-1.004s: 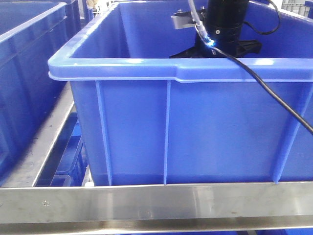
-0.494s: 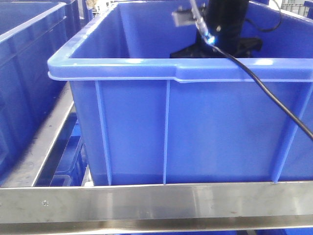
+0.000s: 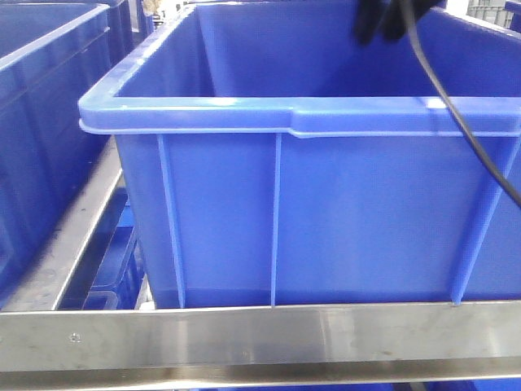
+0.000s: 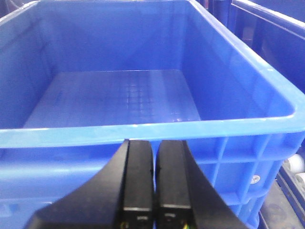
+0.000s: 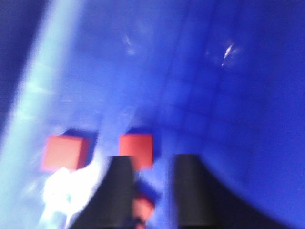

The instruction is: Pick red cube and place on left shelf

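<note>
Left wrist-mounted view first: my left gripper [image 4: 156, 148] is clenched on nothing, its black fingers pressed together, hanging just outside the rim of a large ribbed blue plastic crate [image 4: 143, 131] whose gridded floor is bare.

From the front, a neighbouring blue crate [image 3: 41, 122] sits at left, then the main crate on a brushed stainless-steel rack. At upper right I see a dark arm [image 3: 383, 16] and its black cable [image 3: 464, 122] over the rim.

The right wrist picture is badly blurred. On a blue crate floor [image 5: 214, 95] lie a small red cube [image 5: 64, 152] at left and a second red cube [image 5: 137, 150] just beyond the right gripper [image 5: 152, 164]. Its jaws stand apart, yet a red patch [image 5: 143, 207] shows low between them, so I cannot tell whether it grips anything.

I judge the cubes light, rigid and smooth; I would pinch one across opposite flat faces, squarely, so it cannot twist out
</note>
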`<action>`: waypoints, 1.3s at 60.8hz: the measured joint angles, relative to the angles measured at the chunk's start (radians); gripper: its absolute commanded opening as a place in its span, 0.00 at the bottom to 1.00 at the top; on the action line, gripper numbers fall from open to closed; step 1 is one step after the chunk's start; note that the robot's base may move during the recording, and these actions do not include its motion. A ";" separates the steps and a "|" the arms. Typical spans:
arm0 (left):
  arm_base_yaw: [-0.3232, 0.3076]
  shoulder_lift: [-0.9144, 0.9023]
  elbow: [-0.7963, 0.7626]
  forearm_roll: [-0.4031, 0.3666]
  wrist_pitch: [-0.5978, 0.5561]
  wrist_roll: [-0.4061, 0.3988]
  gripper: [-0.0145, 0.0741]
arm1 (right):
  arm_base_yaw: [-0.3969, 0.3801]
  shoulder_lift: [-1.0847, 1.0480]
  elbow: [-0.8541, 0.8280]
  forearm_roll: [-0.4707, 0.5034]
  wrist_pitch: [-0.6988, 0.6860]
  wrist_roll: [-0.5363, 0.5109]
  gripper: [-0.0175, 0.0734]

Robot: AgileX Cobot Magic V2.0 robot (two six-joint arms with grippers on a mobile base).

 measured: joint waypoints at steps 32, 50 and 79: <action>0.000 0.000 0.000 0.000 0.000 0.000 0.28 | 0.000 -0.716 0.689 0.000 -0.434 0.000 0.25; 0.000 0.000 0.000 0.000 0.000 0.000 0.28 | 0.000 -1.095 0.993 0.000 -0.551 0.000 0.25; 0.000 0.000 0.000 0.000 0.000 0.000 0.28 | 0.000 -1.210 1.050 -0.002 -0.555 0.000 0.25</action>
